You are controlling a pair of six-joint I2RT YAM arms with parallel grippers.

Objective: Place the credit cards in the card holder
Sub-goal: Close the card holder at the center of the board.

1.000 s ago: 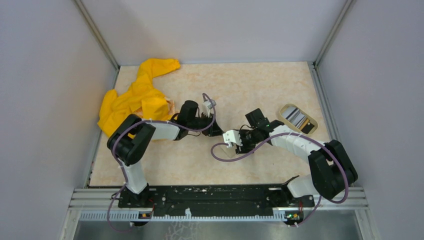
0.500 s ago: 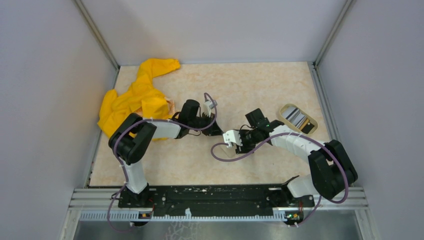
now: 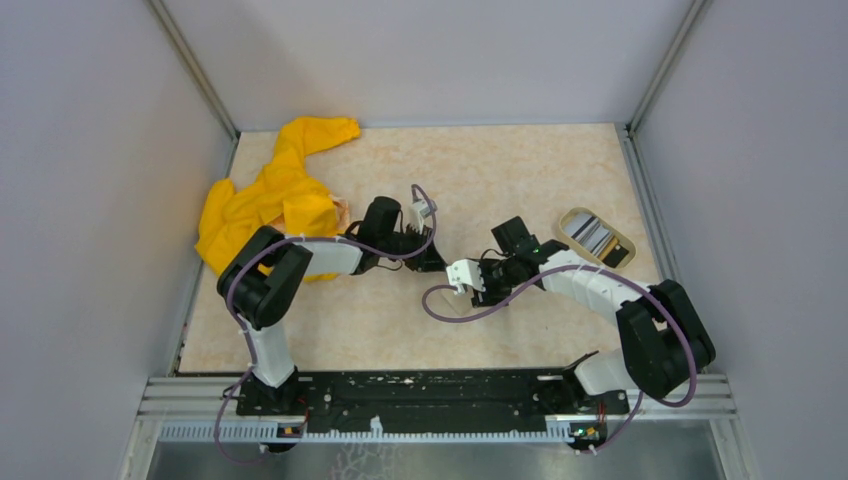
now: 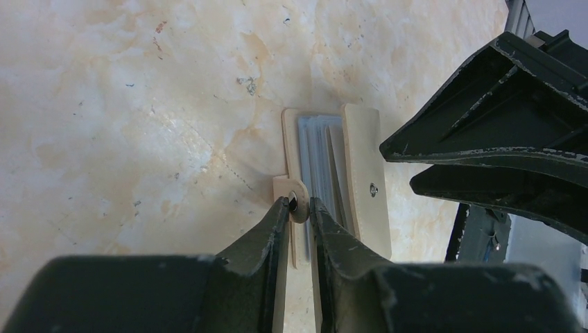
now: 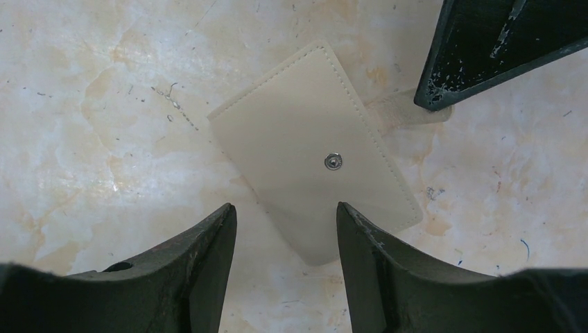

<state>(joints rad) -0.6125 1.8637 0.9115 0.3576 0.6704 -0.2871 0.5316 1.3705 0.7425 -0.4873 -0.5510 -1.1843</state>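
The card holder point(image 4: 326, 166) is beige with grey-blue slots and lies partly open on the table. My left gripper point(image 4: 299, 205) is shut on its snap tab. The right wrist view shows the holder's beige outer flap point(image 5: 312, 156) with a metal stud. My right gripper point(image 5: 286, 216) is open and empty, just short of the flap's near corner. In the top view both grippers, the left point(image 3: 438, 262) and the right point(image 3: 472, 290), meet mid-table and hide the holder. The credit cards point(image 3: 592, 234), shiny silver with dark stripes, lie in an oval dish at the right.
The cream-rimmed oval dish point(image 3: 622, 240) sits near the right wall. A yellow cloth point(image 3: 270, 195) is bunched at the back left. Grey walls enclose the table on three sides. A purple cable point(image 3: 440, 308) loops under the right wrist.
The left wrist has shifted slightly to the right and away. The right arm has hardly moved.
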